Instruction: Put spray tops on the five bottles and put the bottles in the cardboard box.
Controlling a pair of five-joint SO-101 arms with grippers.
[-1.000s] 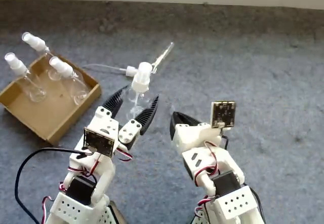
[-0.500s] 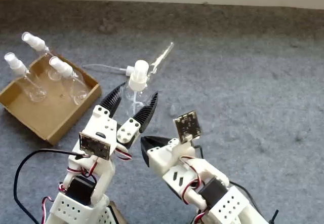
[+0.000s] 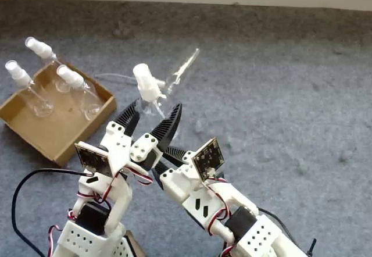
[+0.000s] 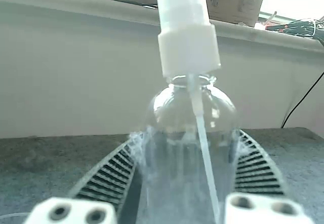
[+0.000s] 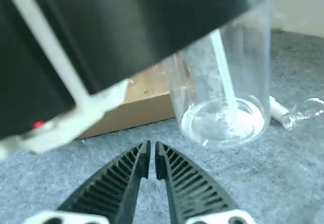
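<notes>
Left wrist view: left gripper (image 4: 187, 137) clamped on bottle (image 4: 169, 107), top (image 4: 185, 36) on.
Right wrist view: right gripper (image 5: 152, 155) fingers together, near bottle base.

High camera looks down; 2 wrist cameras near, sharing bottle (image 4: 188, 127).

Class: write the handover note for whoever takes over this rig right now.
Left gripper: shut on the fourth bottle, capped, tilted, near the cardboard box.
Right gripper: shut, empty, close to that bottle's base.
Done: three capped bottles stand in the box.
Left: box the fourth bottle; cap the bare bottle lying flat with the loose spray top beside it; box it.
</notes>
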